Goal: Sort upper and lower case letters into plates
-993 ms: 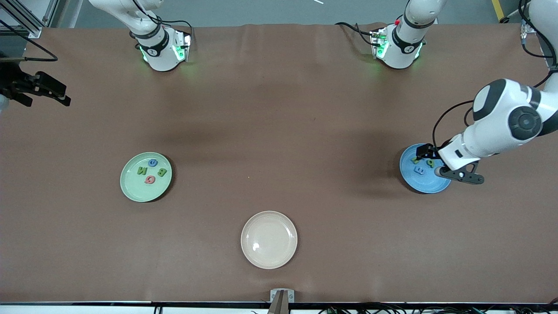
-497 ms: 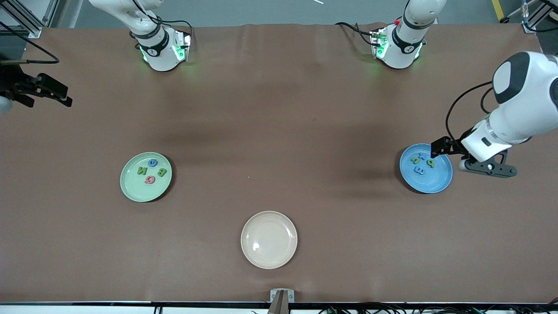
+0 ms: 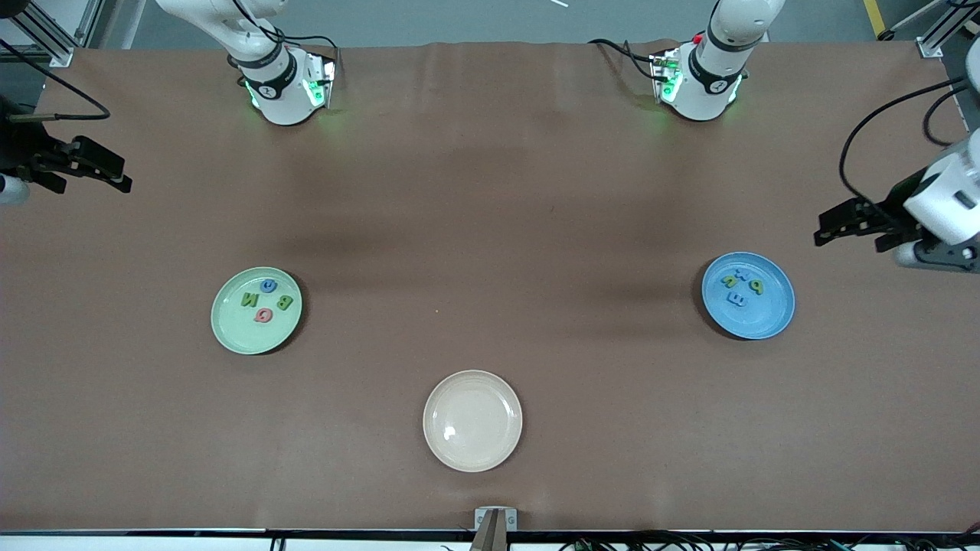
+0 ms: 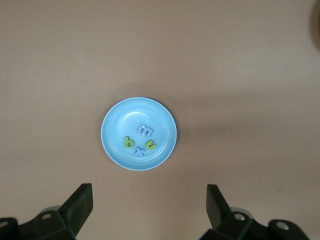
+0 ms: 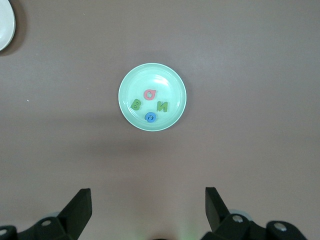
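I count 3 plates on my table [image 3: 490,191]: 1 mint green plate [image 3: 230,330] toward the right arm's end, 1 blue plate [image 3: 766,325] toward the left arm's end, and 1 cream plate [image 3: 472,451] between them, nearest the front camera, with nothing in it. I count 8 letters: 4 in the mint plate, namely 2 green [image 3: 250,299], 1 blue [image 3: 268,285] and 1 red [image 3: 263,314]; and 4 in the blue plate, 2 green [image 4: 129,143] and 2 blue [image 4: 145,131]. My left gripper [image 3: 846,227] hangs high over the blue plate, fingers spread wide, holding nothing. My right gripper [image 3: 80,164] hangs high over the table by the mint plate, fingers [image 5: 80,207] likewise spread and empty.
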`<state>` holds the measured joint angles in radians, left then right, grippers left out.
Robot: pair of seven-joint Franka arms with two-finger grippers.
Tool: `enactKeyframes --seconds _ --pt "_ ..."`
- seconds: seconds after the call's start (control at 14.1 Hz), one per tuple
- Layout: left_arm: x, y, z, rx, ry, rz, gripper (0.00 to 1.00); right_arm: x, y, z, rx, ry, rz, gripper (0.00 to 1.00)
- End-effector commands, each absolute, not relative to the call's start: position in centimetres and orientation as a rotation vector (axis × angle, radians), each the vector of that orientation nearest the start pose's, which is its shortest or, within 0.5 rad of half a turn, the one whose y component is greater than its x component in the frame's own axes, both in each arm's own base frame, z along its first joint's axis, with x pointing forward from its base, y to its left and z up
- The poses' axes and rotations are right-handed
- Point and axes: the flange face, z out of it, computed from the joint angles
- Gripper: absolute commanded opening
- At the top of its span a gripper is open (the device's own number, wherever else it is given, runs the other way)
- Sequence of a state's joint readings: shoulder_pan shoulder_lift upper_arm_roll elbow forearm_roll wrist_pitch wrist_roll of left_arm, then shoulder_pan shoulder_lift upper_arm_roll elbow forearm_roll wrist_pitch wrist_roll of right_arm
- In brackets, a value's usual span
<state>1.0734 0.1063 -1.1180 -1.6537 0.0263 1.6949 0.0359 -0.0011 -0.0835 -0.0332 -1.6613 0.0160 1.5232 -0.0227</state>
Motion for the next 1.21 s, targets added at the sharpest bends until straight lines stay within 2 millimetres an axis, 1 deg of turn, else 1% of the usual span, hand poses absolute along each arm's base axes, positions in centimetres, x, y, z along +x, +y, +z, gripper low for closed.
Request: enactKeyframes --seconds 0.0,0.07,0.14,0.35,0.5,0.57,0.71,0.85,0.92,0.99,1.06,1.14 --pt "57.3 0.4 59.5 -3.216 0.099 -0.001 1.0 51.9 -1.7 62.4 -3.116 0.025 0.068 1.0" --pt "57.3 0.5 59.6 -3.215 0.085 0.005 1.0 51.9 -1.7 62.4 -3.116 0.025 0.068 1.0" --pt "57.3 0.9 59.6 -3.219 0.063 0.007 1.0 51.9 -1.6 62.4 -3.117 0.023 0.068 1.0" --pt "57.3 1.0 59.8 -3.216 0.057 0.0 1.0 51.9 -1.5 62.5 -3.117 0.021 0.066 1.0" --pt "57.2 1.4 61.1 -3.216 0.048 -0.02 1.0 51.8 -1.5 62.6 -3.117 0.023 0.064 1.0" --pt "57.2 1.6 61.3 -3.216 0.043 -0.013 1.0 51.8 -1.5 62.6 -3.117 0.023 0.064 1.0" --pt "56.9 1.4 61.0 -3.216 0.033 0.025 1.0 51.8 -1.5 62.6 -3.117 0.023 0.064 1.0" --pt "56.4 1.0 60.7 -3.215 -0.08 0.104 1.0 51.8 -1.5 62.7 -3.117 0.023 0.061 1.0" --pt "56.4 1.0 60.8 -3.218 -0.107 0.106 1.0 51.8 -1.5 62.6 -3.117 0.023 0.064 1.0" --pt "56.2 0.9 61.3 -3.223 -0.102 0.114 1.0 51.9 -1.5 62.6 -3.117 0.023 0.066 1.0" --pt "56.0 1.0 62.3 -3.22 -0.105 0.107 1.0 51.8 -1.5 62.5 -3.117 0.023 0.069 1.0" --pt "56.1 1.1 62.5 -3.217 -0.106 0.098 1.0 51.8 -1.5 62.5 -3.117 0.023 0.069 1.0"
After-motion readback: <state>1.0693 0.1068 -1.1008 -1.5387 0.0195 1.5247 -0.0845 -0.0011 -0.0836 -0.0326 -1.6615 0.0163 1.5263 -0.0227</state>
